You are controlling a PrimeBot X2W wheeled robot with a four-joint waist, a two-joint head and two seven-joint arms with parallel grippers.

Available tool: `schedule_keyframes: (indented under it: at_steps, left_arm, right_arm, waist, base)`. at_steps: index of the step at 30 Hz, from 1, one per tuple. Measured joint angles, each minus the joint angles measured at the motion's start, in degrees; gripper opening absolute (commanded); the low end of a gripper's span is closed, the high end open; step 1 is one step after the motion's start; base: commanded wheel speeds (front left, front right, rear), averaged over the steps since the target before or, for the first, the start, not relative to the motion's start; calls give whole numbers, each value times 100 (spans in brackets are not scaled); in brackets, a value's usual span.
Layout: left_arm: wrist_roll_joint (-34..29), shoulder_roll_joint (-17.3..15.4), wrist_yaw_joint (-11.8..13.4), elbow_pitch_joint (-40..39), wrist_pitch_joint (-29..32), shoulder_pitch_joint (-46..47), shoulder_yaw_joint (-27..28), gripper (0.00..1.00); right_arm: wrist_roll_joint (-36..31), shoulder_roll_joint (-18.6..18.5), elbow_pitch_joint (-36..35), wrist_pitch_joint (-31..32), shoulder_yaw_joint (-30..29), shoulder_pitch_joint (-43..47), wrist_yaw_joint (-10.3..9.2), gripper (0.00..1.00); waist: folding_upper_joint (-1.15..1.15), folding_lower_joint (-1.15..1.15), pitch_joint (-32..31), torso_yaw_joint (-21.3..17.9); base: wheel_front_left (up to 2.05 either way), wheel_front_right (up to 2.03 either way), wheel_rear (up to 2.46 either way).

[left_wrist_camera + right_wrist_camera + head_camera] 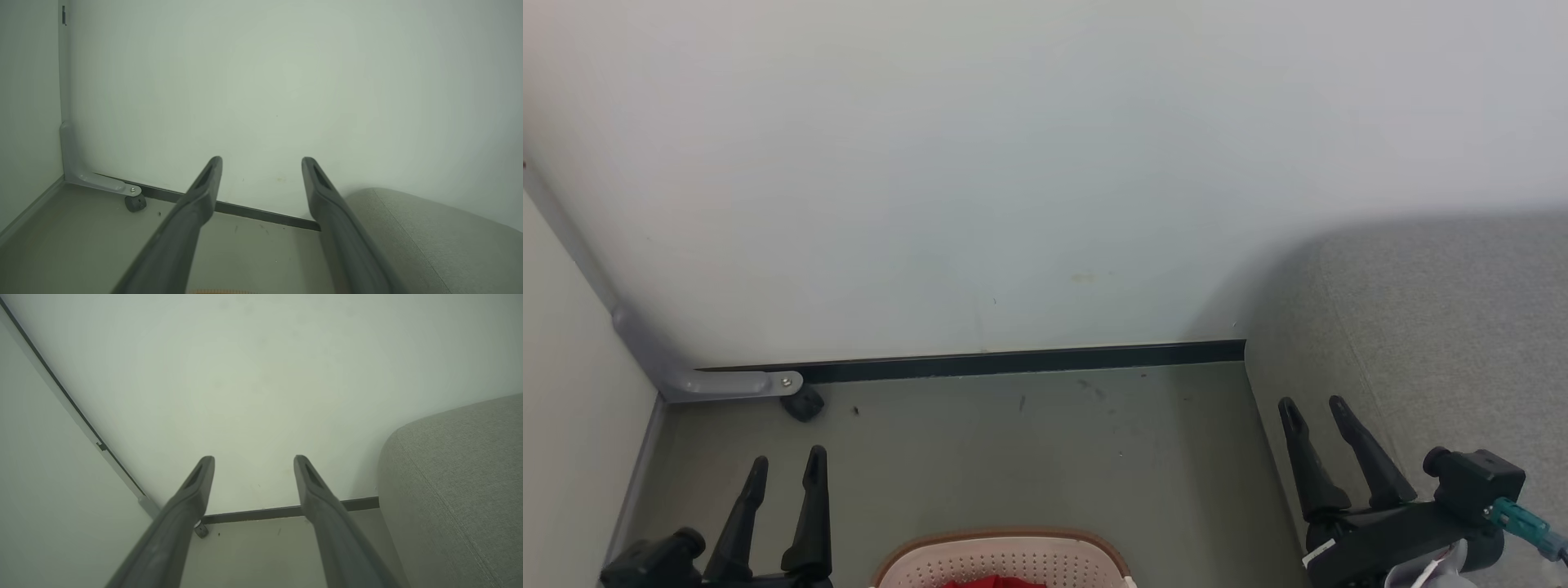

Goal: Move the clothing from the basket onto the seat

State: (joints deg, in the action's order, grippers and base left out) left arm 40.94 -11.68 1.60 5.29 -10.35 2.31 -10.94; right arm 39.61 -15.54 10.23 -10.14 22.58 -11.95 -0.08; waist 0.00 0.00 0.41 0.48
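Nearest, at the head view's bottom edge, one basket (1005, 536) holds one visible patch of red clothing (995, 581). The left gripper (789, 457) and right gripper (1312, 402) flank it, each with two fingers spread, empty. Farther right, one seat (1445, 327) meets the wall (980, 163).

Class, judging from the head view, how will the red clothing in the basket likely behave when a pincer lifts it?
The red clothing looks like soft fabric, so it would probably droop floppily. Likely light too; the perforated plastic basket might shift if cloth snags.
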Motion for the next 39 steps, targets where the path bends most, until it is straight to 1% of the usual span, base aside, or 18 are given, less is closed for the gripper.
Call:
schedule_keyframes:
  at_steps: [3, 8, 10, 17, 21, 26, 27, 31, 33, 39]
  left_arm:
    - [-238, -29, 43, -29, -47, 7, -56, 100]
    - [-472, -65, 48, -71, -141, 10, -118, 100]
    - [-623, -77, 68, -98, -192, 12, -146, 100]
    - [-1047, -114, 121, -189, -341, 19, -257, 100]
    - [-1295, -147, 147, -202, -394, 44, -296, 100]
    - [-1298, -146, 144, -200, -394, 77, -294, 100]
    - [-1298, -145, 143, -197, -394, 77, -293, 100]
    - [-1299, -138, 142, -187, -394, 77, -287, 100]
    - [-1299, -132, 141, -179, -394, 77, -281, 100]
    - [-1299, -114, 132, -159, -394, 77, -265, 100]
  right_arm:
    - [-167, -41, -46, -63, 93, -73, -44, 100]
    - [-446, -110, -67, -155, 231, -79, -53, 100]
    - [-556, -130, -83, -189, 299, -108, -100, 100]
    - [-1006, -237, -147, -354, 503, -179, -166, 100]
    - [-1198, -275, -205, -414, 564, -216, -245, 100]
    - [-1196, -274, -214, -414, 505, -255, -255, 100]
    - [-1196, -270, -215, -414, 490, -255, -292, 100]
    - [-1189, -267, -211, -415, 378, -247, -305, 100]
    - [-1179, -264, -209, -415, 318, -232, -353, 100]
    - [-1132, -212, -215, -415, 207, -125, -396, 100]
  waist:
    - [0, 0, 6, 1]
    - [0, 0, 15, 2]
    - [0, 0, 20, 3]
    - [0, 0, 41, 5]
    - [0, 0, 55, 4]
    - [0, 0, 66, 1]
    - [0, 0, 68, 0]
    - [0, 0, 75, -3]
    - [0, 0, 79, -4]
    - [0, 0, 101, -11]
  base:
    - [0, 0, 0]
    - [0, 0, 0]
    - [0, 0, 0]
    - [0, 0, 0]
    - [0, 0, 0]
    - [0, 0, 0]
    - [0, 0, 0]
    - [0, 0, 0]
    - [0, 0, 0]
    - [0, 0, 0]
